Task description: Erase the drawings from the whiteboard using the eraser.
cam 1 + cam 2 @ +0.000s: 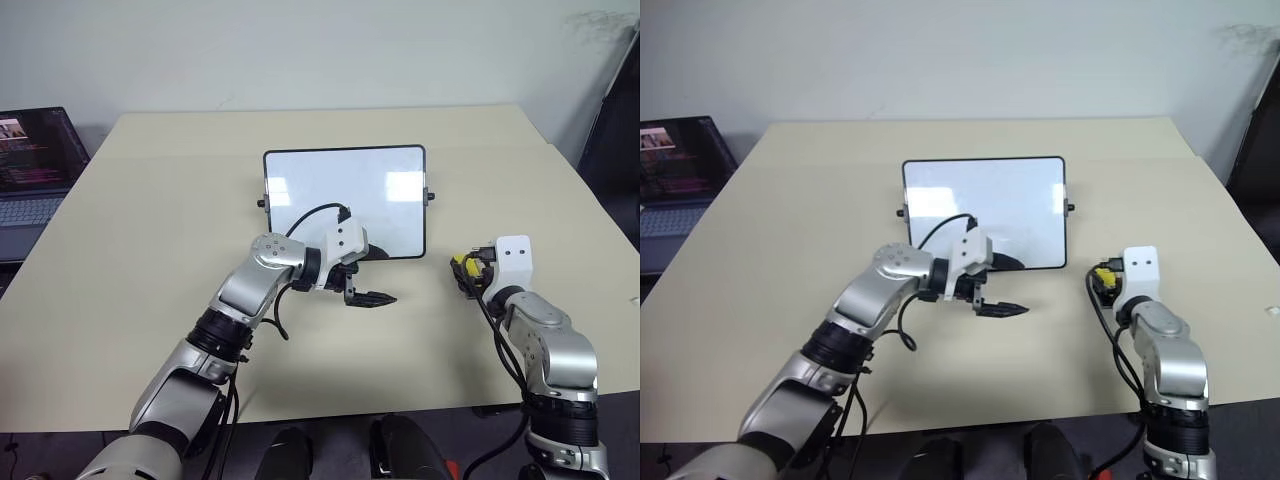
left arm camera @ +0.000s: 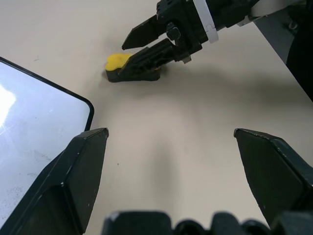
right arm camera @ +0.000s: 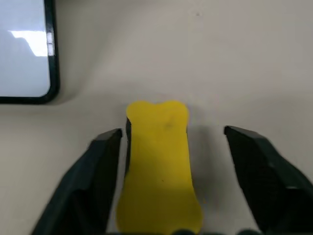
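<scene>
The whiteboard looks wiped clean, and the eraser lies on the desk just right of it, between the spread, unclamped fingers of the right end effector, while the left end effector hangs wide open and empty.

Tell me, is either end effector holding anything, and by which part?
Nothing is held. The yellow eraser lies on the table between the right end effector's open fingers, untouched. The left end effector is open and empty beside the whiteboard.
</scene>
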You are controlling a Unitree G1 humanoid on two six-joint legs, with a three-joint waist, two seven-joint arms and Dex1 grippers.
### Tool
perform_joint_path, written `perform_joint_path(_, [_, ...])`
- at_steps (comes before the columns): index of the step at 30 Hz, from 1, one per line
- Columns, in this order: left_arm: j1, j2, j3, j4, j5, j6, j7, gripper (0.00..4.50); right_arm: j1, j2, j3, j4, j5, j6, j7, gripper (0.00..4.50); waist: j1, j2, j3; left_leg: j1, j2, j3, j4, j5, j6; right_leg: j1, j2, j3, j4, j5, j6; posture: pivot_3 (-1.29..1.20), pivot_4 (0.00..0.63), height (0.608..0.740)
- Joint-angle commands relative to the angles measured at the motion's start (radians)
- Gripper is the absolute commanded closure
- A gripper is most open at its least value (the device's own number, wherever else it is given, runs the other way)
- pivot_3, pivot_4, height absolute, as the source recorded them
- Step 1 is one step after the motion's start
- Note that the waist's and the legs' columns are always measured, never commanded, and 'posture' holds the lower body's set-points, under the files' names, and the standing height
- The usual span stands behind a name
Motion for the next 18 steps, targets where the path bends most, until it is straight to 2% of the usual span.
perform_joint_path(1, [0.027, 0.026, 0.028, -0.059, 0.001, -0.005, 0.014, 0.0, -0.028, -0.031, 0.007, -0.056, 0.001, -0.048, -0.007, 0.02, -0.002, 0.0, 0.0, 0.0, 0.0, 0.0, 0.0, 0.0, 0.0, 0.0, 0.0, 0.0, 0.0, 0.0, 0.0, 0.0, 0.15, 0.74])
perform_joint_path(5, [0.109, 0.06, 0.146, -0.144, -0.029, 0.017, 0.122, 0.0, -0.058, -0.057, 0.026, -0.219, 0.049, -0.028, 0.03, 0.02, -0.009, 0.001, 0.001, 0.0, 0.0, 0.0, 0.0, 0.0, 0.0, 0.0, 0.0, 0.0, 0.0, 0.0, 0.0, 0.0, 0.15, 0.74])
perform_joint_path(8, [0.205, 0.044, 0.255, -0.25, -0.075, 0.078, 0.244, 0.0, -0.049, -0.032, 0.034, -0.298, 0.089, -0.048, 0.037, 0.02, -0.008, 0.001, 0.001, 0.0, 0.002, -0.001, 0.0, 0.0, 0.0, -0.001, 0.0, 0.0, 0.0, 0.0, 0.0, 0.0, 0.15, 0.74])
perform_joint_path(10, [0.326, -0.003, 0.363, -0.345, -0.096, 0.112, 0.395, 0.0, 0.026, 0.025, 0.072, -0.289, 0.077, -0.181, 0.012, 0.02, -0.005, 0.001, -0.001, 0.0, 0.001, -0.003, 0.0, 0.0, 0.0, 0.0, 0.0, 0.0, 0.0, 0.0, 0.0, 0.0, 0.15, 0.74])
perform_joint_path(13, [0.446, -0.058, 0.435, -0.448, -0.078, 0.12, 0.547, 0.0, 0.132, 0.071, 0.106, -0.254, 0.068, -0.39, 0.025, 0.02, 0.007, 0.001, -0.002, 0.0, 0.006, -0.004, 0.0, -0.001, 0.0, 0.002, -0.003, 0.001, -0.001, 0.0, 0.0, 0.0, 0.15, 0.74])
perform_joint_path(15, [0.548, -0.09, 0.492, -0.495, -0.032, 0.081, 0.664, 0.0, 0.247, 0.108, 0.154, -0.262, 0.069, -0.51, 0.038, 0.02, 0.016, 0.001, -0.002, 0.0, 0.005, -0.004, 0.0, -0.001, 0.0, 0.002, -0.003, 0.001, -0.002, 0.0, 0.001, 0.0, 0.15, 0.74])
perform_joint_path(18, [0.621, -0.102, 0.536, -0.487, 0.077, 0.005, 0.823, 0.0, 0.386, 0.114, 0.177, -0.273, 0.094, -0.621, 0.079, 0.02, 0.023, 0.001, -0.002, 0.0, 0.005, -0.004, 0.0, -0.001, 0.0, 0.003, -0.004, 0.001, -0.002, 0.0, 0.001, 0.0, 0.15, 0.74])
